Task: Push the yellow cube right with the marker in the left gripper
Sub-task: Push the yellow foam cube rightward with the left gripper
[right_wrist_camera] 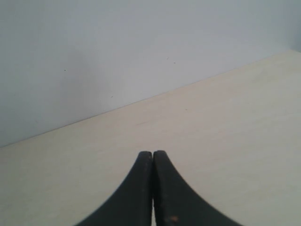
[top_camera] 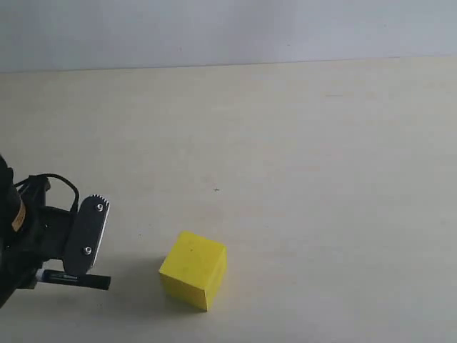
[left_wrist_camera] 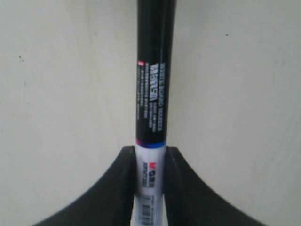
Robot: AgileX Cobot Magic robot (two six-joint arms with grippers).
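**Figure: Left gripper holding the marker beside the yellow cube, before contact**

Exterior view. The pale beige table (top_camera: 321,157) fills most of the frame and meets a light grey wall (top_camera: 214,28) along its far edge. At the lower left edge, the black wrist of the left arm (top_camera: 28,229) enters with looped black cables. The left gripper (top_camera: 80,263) sits low over the table surface. The yellow cube (top_camera: 193,269) rests on the table at lower centre, to the right of the gripper, with one vertical edge turned toward the camera. The marker (top_camera: 77,279) projects from the gripper roughly level with the table. Its black end points toward the cube. A clear strip of bare table separates that end from the cube's nearest face, so the two are near but apart.

Left wrist view. The two black fingers (left_wrist_camera: 117,188) are closed on the white, printed section of the marker (left_wrist_camera: 151,94), pinching it from both sides. A thin red-and-blue band marks where a long black section with small print begins, and this extends beyond the fingertips over bare table.

Right wrist view. The right gripper (right_wrist_camera: 153,155) has its jaws pressed together with nothing between them, above the table and facing the wall
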